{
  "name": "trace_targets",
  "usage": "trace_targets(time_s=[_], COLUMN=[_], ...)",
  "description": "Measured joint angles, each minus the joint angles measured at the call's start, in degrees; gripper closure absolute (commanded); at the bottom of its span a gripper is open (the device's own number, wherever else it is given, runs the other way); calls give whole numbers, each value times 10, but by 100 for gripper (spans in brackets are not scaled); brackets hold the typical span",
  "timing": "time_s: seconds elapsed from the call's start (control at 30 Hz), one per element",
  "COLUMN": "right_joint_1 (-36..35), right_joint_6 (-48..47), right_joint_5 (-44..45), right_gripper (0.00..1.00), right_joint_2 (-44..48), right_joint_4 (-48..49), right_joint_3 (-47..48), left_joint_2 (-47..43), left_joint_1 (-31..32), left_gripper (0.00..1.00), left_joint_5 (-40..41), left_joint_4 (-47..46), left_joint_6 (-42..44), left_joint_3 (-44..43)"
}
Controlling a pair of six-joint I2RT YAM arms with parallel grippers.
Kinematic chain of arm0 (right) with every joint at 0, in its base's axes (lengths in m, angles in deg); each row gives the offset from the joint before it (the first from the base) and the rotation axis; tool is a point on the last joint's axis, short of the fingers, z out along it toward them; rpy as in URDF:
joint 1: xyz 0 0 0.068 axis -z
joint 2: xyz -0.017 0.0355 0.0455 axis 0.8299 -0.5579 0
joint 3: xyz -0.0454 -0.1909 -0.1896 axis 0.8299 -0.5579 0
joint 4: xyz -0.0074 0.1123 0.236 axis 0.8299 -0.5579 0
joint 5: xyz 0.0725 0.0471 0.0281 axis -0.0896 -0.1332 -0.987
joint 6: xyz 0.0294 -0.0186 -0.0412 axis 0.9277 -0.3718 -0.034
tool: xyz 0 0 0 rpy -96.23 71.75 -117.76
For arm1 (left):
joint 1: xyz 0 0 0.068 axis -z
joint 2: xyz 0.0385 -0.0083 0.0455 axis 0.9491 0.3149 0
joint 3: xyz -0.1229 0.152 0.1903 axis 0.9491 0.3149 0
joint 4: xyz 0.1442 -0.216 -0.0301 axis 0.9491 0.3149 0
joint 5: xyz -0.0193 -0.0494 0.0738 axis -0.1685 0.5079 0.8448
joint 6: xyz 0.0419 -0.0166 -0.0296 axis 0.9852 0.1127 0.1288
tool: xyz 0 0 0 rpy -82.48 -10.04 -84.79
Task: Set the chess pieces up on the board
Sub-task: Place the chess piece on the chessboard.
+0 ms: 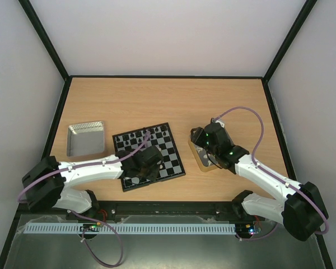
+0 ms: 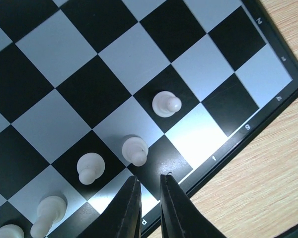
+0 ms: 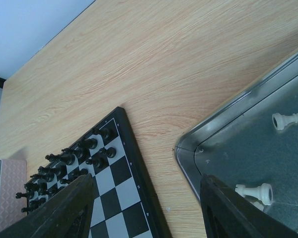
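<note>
Hovering low over the lettered edge of the board: left gripper, its fingers standing a narrow gap apart and gripping nothing. Just ahead of the tips a white piece is standing upright. Four more white pieces are lining up with it along the row one in from that edge, one to a square, the last cut off by the frame's corner.

Right gripper is hanging with its fingers spread wide and empty, above the corner of the gold-rimmed tray. Loose white pieces are lying on their sides in that tray, two in plain sight and others only partly showing at the frame's edge.

Black pieces are filling the two rows at the board's far side; their exact order is too small to tell.

The board is lying skewed on the table, between the gold-rimmed tray on the right and a silver tray on the left, touching neither. Both arms are reaching in from the near edge, the left one over the board's near half.
</note>
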Motion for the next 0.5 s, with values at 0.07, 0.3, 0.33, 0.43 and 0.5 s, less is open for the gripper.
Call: trace_targets(time_s=[0.07, 0.3, 0.33, 0.43, 0.5], right_joint_1=[0, 0, 0, 0, 0], right_joint_6=[0, 0, 0, 0, 0], right_joint_5=[-1, -2, -2, -2, -2], right_gripper=[42, 42, 42, 42, 42], right_joint_2=[0, 0, 0, 0, 0], right_joint_4=[0, 0, 0, 0, 0], right_joint_3=[0, -2, -2, -2, -2], left_joint_2=[9, 33, 37, 47, 55], left_joint_1=[0, 0, 0, 0, 0], left_gripper=[87, 90, 90, 91, 92], left_joint_5=[0, 1, 3, 9, 14], left_joint_4=[0, -3, -5, -8, -9], left_joint_6=[0, -2, -3, -3, -5], left_joint_3=[0, 0, 0, 0, 0])
